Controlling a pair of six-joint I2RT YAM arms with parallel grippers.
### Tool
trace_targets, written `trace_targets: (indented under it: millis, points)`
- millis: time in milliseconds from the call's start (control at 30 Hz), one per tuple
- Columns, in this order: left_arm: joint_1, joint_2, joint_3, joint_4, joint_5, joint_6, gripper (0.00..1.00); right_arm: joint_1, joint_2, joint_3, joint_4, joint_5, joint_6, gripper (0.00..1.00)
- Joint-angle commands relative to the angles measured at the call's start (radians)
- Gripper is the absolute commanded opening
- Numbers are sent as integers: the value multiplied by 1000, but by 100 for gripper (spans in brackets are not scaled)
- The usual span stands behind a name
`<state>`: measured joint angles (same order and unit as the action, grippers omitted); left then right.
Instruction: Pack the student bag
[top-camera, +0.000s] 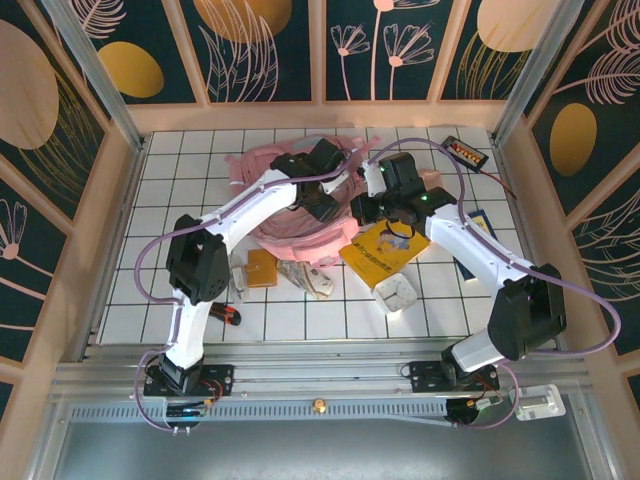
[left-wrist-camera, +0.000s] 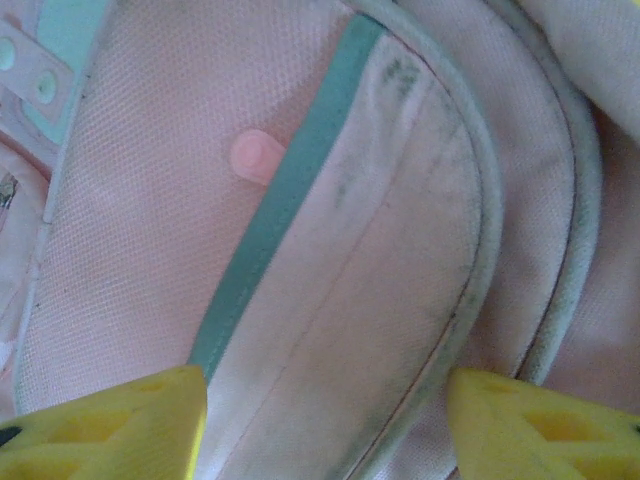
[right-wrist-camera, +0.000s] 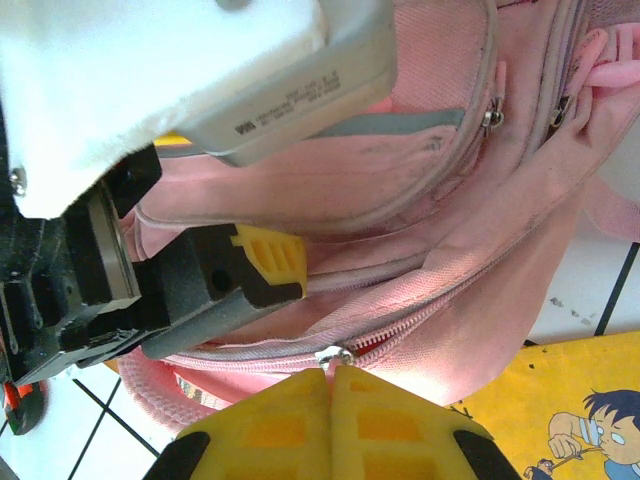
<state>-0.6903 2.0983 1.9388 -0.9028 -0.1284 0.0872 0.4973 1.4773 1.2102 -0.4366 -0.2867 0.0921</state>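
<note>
White gridded tabletop (top-camera: 300, 320), seen from above: one pink fabric student bag (top-camera: 262, 165) lies beneath both grippers, with the left gripper (top-camera: 322, 203) over its middle, the right gripper (top-camera: 368, 208) at its edge and one yellow book (top-camera: 385, 255) just beside. Left wrist: two yellow fingertips (left-wrist-camera: 110, 425) stand apart and empty, with a woven pocket and one teal strip (left-wrist-camera: 290, 190) ahead. Right wrist: yellow fingers pressed together pinch one metal zipper pull (right-wrist-camera: 335, 354) on the bag's curved zip.
</note>
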Motion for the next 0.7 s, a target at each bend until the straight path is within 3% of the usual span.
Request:
trace_targets:
  millis: [0, 133, 333, 400, 500, 600, 667]
  points:
    - [-4, 44, 33, -50, 8, 35, 64, 0, -38, 25, 52, -24, 21, 0]
    - [-3, 52, 59, -81, 37, 50, 67, 0, -36, 27, 49, -17, 21, 0]
    - [-5, 96, 104, -111, -44, 62, 64, 0, -37, 35, 41, -16, 15, 0]
    - [-4, 129, 145, -127, -22, 57, 52, 1, -37, 34, 40, -14, 15, 0]
    - [-4, 175, 224, -171, 8, 49, 23, 0, -41, 28, 41, -12, 16, 0]
    - [-4, 177, 245, -172, 23, 36, 4, -1, -45, 25, 35, -7, 12, 0]
    - [-3, 168, 254, -171, 34, 24, 0, -3, -45, 23, 31, -2, 6, 0]
